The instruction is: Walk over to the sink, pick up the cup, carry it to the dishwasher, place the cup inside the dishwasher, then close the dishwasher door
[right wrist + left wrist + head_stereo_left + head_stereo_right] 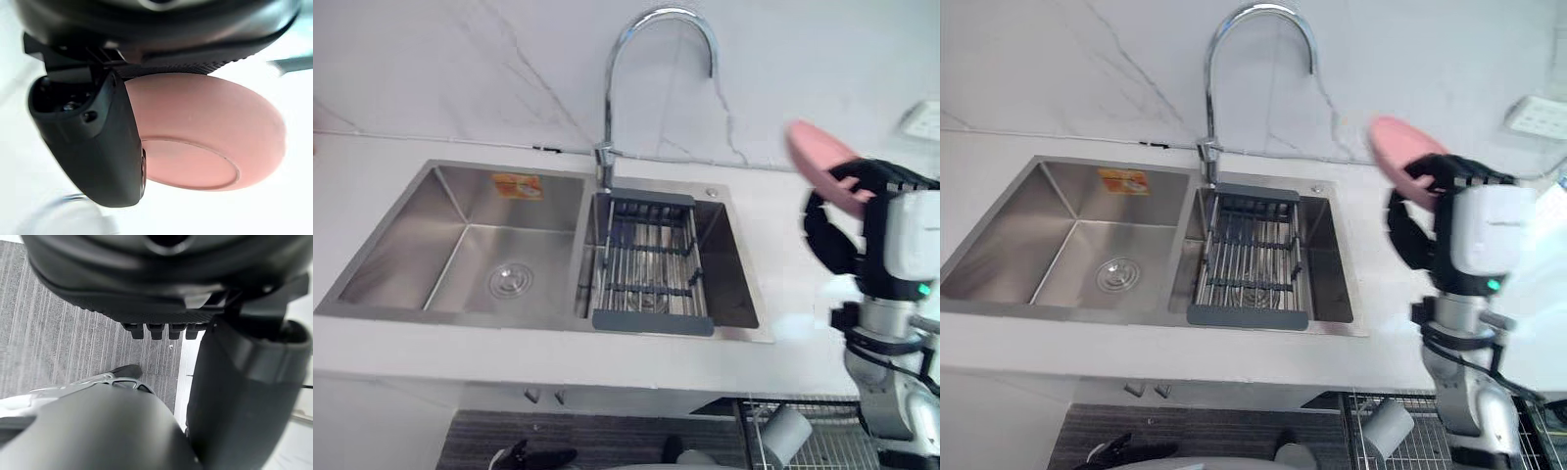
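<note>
the right hand (876, 181) grips a pink bowl (818, 157), thumb (98, 142) and fingers curled over its rim. the bowl sticks out tilted beyond the hand, toward the wall. it is held above the white counter (372, 186), to the right of the sink (460, 211), touching neither. it is shallow, round, smooth, plain pale pink, with a low foot ring. the left hand (161, 289) is over the grey floor (58, 333); it is open.
</note>
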Motion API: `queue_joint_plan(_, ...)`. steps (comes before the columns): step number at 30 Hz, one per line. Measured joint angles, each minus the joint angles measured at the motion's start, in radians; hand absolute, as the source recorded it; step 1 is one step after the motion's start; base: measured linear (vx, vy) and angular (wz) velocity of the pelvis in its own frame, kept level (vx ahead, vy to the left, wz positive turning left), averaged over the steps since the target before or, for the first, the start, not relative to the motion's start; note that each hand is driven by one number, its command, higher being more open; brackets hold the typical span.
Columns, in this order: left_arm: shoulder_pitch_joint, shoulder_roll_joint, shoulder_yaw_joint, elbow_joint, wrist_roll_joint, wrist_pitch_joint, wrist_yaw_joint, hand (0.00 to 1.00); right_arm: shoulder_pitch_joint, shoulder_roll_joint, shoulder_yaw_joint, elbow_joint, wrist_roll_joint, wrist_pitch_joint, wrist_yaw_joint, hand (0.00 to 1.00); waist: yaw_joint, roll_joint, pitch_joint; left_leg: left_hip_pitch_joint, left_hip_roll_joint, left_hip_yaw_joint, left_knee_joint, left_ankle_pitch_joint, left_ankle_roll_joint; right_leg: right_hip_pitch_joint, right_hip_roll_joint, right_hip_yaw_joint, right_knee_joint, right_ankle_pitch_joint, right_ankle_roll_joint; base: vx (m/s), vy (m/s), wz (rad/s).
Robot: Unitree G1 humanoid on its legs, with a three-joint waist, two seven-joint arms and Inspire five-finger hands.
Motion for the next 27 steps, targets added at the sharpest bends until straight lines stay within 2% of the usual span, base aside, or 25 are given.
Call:
queue_joint_plan(1,0.001,0.001,-0.006,0.0,0.0,0.003,0.0,1.0,0.013,0.007,-0.027,0.02,0.0,0.016,-0.012,0.0,-0.002,0.001,-0.005,0.0,0.0,0.005,0.001,-0.001,-0.001,-0.003,0.001,0.006,0.0,0.0,0.0,0.02,0.001,-0.31)
queue_joint_plan(3,0.008,0.002,-0.015,0.002,-0.004,0.009,0.0,1.0,0.052,0.026,-0.105,0.1,0.0,0.092,-0.068,0.0,-0.027,0.009,-0.012,0.001,0.005,0.023,0.016,-0.016,-0.006,-0.008,0.005,0.024,0.0,0.0,0.0,0.01,-0.005,-0.23)
queue_joint_plan(8,0.022,-0.004,-0.023,0.003,-0.037,0.027,-0.002,1.0,0.142,0.077,-0.222,0.252,0.003,0.153,-0.214,0.0,-0.065,0.036,-0.027,-0.004,0.019,0.07,0.05,-0.051,-0.009,-0.029,0.019,0.068,0.002,0.001,-0.002,-0.01,-0.01,-0.29)
queue_joint_plan(11,0.022,-0.008,-0.026,0.003,-0.04,0.051,-0.002,1.0,0.166,0.133,-0.294,0.379,0.028,0.161,-0.288,0.0,-0.092,0.049,-0.032,-0.012,0.025,0.082,0.065,-0.064,-0.01,-0.04,0.02,0.08,0.003,0.001,-0.002,-0.01,-0.01,-0.15)
queue_joint_plan(14,0.021,-0.01,-0.028,0.002,-0.062,0.065,-0.003,1.0,0.179,0.192,-0.328,0.47,0.043,0.161,-0.309,0.0,-0.108,0.058,-0.027,-0.02,0.03,0.101,0.075,-0.074,-0.012,-0.056,0.025,0.097,0.007,0.002,-0.004,-0.04,-0.022,-0.18)
queue_joint_plan(23,-0.005,-0.003,-0.079,0.003,-0.105,0.079,-0.002,1.0,0.17,0.299,-0.318,0.666,0.122,0.128,-0.329,0.0,-0.102,0.07,-0.007,-0.032,0.031,0.102,0.084,-0.086,-0.012,-0.066,0.023,0.094,0.013,-0.005,-0.003,-0.02,-0.014,-0.01)
queue_joint_plan(27,-0.027,0.01,-0.117,0.003,-0.114,0.079,-0.003,1.0,0.169,0.318,-0.275,0.713,0.16,0.109,-0.331,0.0,-0.102,0.067,0.029,-0.025,0.027,0.086,0.092,-0.085,-0.012,-0.068,0.009,0.079,0.065,-0.036,0.005,0.02,-0.004,0.14)
